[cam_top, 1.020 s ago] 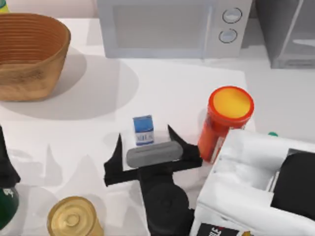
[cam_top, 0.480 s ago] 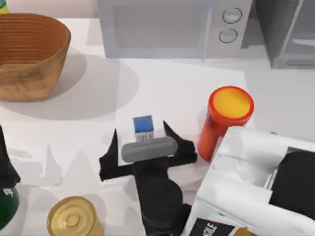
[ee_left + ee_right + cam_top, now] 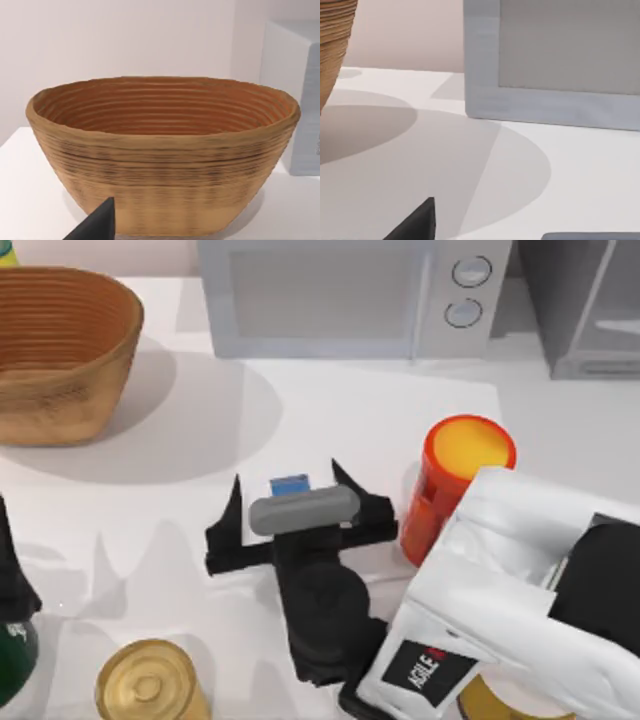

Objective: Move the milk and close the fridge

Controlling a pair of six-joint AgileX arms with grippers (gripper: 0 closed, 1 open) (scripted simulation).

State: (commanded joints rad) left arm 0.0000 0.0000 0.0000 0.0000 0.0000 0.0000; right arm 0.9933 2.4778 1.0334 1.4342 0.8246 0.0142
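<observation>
The milk (image 3: 289,483) is a tiny carton in the middle of the table; just its blue top shows above the grey bar of my right gripper (image 3: 287,476). That gripper is open, with one black finger on each side of the carton and a gap to both. One of its fingertips (image 3: 417,222) shows in the right wrist view. The fridge (image 3: 590,310) is a grey cabinet at the back right corner, its glassy door panel standing at an angle. My left gripper (image 3: 12,570) is parked at the left edge of the table.
A red can (image 3: 455,485) with an orange lid stands just right of the right gripper. The white-grey microwave (image 3: 350,295) is at the back, a woven basket (image 3: 60,350) at the back left. A yellow tin (image 3: 150,685) and a green bottle (image 3: 12,655) sit front left.
My right gripper has slid toward the back of the table. Its open fingers now flank the milk, and its grey bar covers most of the carton.
</observation>
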